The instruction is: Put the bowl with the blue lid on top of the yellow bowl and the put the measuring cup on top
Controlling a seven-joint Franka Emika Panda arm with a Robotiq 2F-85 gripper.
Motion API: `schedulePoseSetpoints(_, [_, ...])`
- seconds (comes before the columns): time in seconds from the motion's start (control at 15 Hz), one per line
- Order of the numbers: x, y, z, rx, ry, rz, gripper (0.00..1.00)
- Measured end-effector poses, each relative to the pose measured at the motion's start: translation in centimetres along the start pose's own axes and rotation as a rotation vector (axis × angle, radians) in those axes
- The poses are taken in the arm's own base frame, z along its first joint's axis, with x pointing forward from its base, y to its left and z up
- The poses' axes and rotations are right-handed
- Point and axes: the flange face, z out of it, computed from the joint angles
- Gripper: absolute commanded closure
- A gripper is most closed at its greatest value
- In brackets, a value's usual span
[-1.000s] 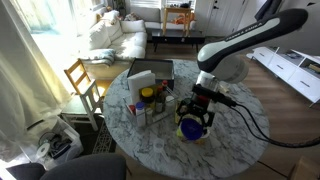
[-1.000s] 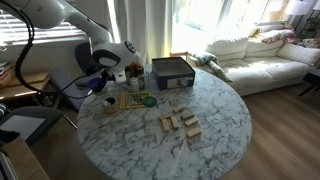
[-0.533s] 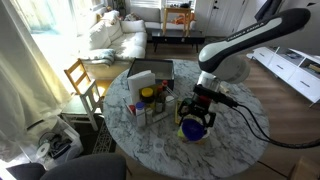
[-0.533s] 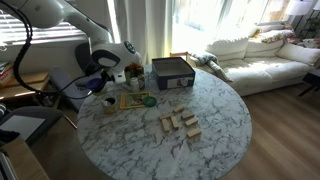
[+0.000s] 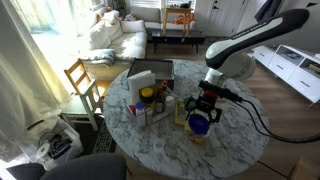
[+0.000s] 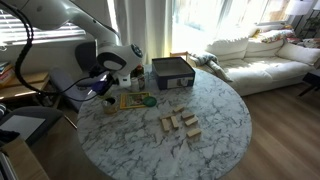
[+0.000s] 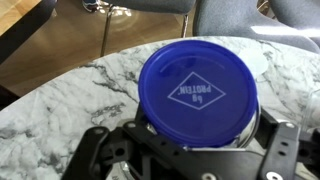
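Gripper (image 5: 202, 113) fingers clamped either side of the bowl with the blue lid (image 7: 197, 92), over marble table (image 5: 150, 152).

Stretches the white arm (image 5: 255, 38) in from the upper right in an exterior view, folds it at the elbow and drops the wrist (image 5: 218, 78) steeply downward. Hangs the black gripper (image 5: 203, 110) pointing down at a slant, jaws closed from two sides on the bowl with the blue lid (image 5: 199, 123). Arches the arm (image 6: 70, 15) over from the upper left in an exterior view, wrist bent low, gripper (image 6: 108, 88) aimed down. Looks down at a slant past the gripper (image 7: 192, 150) in the wrist view, black fingers (image 7: 98, 152) close against the container's sides, one toward each lower corner of the frame.
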Motion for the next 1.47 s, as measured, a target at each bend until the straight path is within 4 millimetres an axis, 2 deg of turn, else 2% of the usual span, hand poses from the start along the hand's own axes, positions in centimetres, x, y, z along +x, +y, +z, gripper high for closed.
schedulePoseSetpoints(0.53, [2.6, 2.1, 0.0, -0.012, -0.036, 0.121, 0.31])
schedulePoseSetpoints(1.47, [3.9, 2.2, -0.3, 0.001, -0.040, 0.227, 0.31])
